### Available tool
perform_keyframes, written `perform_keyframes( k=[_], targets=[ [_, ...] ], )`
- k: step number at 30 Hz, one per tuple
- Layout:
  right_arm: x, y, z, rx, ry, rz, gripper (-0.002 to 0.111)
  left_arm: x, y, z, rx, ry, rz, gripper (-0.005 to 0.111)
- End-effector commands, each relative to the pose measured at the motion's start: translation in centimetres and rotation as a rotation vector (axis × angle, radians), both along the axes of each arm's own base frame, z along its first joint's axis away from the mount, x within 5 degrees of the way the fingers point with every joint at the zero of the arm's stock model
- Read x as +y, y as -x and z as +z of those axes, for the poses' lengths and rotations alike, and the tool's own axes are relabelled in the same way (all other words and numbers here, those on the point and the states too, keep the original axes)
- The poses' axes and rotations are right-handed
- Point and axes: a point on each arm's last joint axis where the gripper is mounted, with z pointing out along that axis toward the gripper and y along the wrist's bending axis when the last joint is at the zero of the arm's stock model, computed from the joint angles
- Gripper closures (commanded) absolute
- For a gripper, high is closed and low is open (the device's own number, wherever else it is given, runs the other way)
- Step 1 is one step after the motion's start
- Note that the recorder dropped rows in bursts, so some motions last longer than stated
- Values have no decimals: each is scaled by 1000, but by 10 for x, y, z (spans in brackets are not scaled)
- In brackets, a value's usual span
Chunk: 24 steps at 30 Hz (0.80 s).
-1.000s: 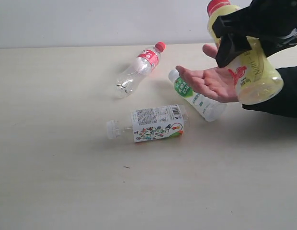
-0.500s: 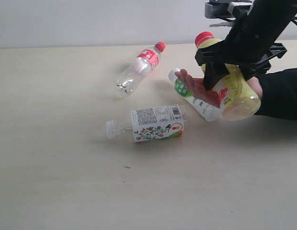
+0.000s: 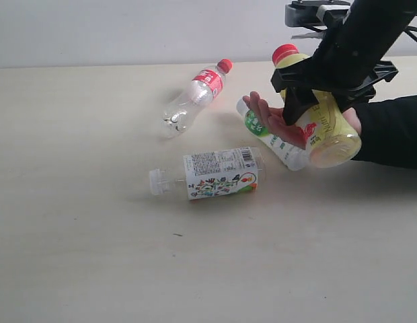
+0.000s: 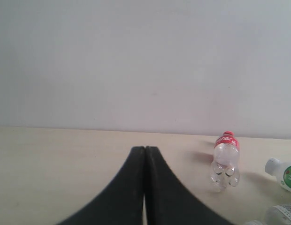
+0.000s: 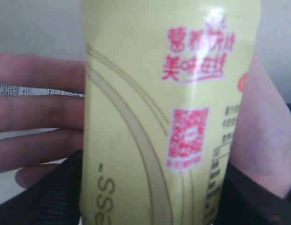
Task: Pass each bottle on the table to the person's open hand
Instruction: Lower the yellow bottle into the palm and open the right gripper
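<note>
Three bottles lie on the pale beige table (image 3: pixel 74 256) before a blank, off-white wall (image 3: pixel 128 27): the cola bottle (image 3: pixel 195 94), the floral-label bottle (image 3: pixel 218 175) and the green-label bottle (image 3: pixel 262 128), the last partly beneath the person's open hand (image 3: pixel 279 124). The right gripper (image 3: pixel 323 97) is clamped on the yellow bottle (image 3: pixel 326 131), set against the palm. Only the left wrist view shows the left gripper (image 4: pixel 145 187), jaws pressed together; only the right wrist view reveals the label's red square code. A second earlier, the bottle hung higher, clear of the palm.
</note>
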Motion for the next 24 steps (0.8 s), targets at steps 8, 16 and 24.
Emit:
perform_keyframes(
  k=[8, 16, 24],
  targets=[
    [-1, -5, 1, -43, 5, 4, 41, 0, 0, 0, -7, -5, 2, 107],
    [-1, -5, 2, -50, 3, 5, 33, 0, 0, 0, -7, -5, 2, 107],
    [0, -8, 4, -91, -7, -1, 33, 0, 0, 0, -7, -5, 2, 107]
  ],
)
